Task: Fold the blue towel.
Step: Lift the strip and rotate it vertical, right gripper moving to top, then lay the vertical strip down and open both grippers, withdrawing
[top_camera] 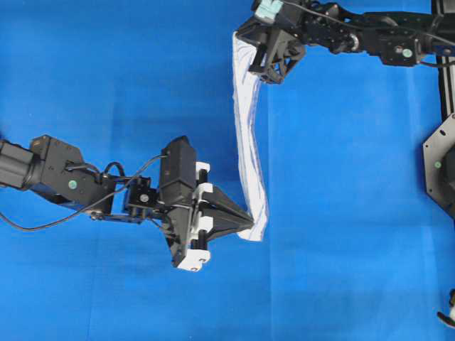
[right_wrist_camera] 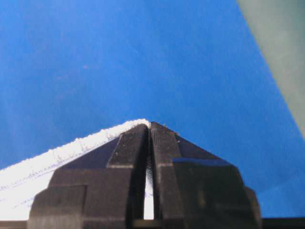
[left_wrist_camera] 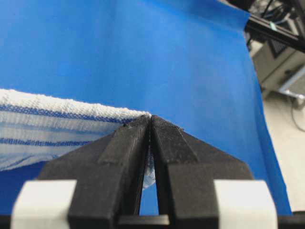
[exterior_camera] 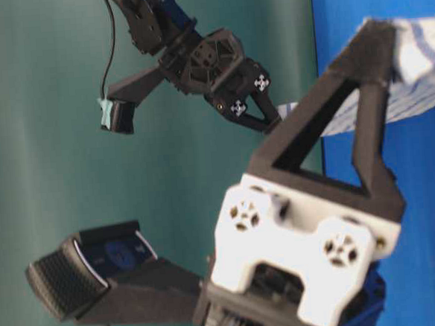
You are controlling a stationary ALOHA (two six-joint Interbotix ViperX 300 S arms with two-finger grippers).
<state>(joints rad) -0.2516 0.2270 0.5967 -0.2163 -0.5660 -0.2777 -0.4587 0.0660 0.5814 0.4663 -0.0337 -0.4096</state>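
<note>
Left gripper (top_camera: 250, 222) clamped tight on one end of the blue-striped white towel (top_camera: 249, 142). Right gripper (top_camera: 249, 62) pinching the other end, cloth strung between them over the blue table covering (top_camera: 106, 85).

Towel (top_camera: 247, 135) strung between grippers: right gripper (top_camera: 253, 69) at far end, left gripper (top_camera: 250, 222) at near end, above table covering (top_camera: 106, 71).

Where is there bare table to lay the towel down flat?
Bare blue table covering lies left of the blue-striped white towel, and more lies right of it. It is crowded along the towel itself, where the left gripper and right gripper pinch its ends.
</note>
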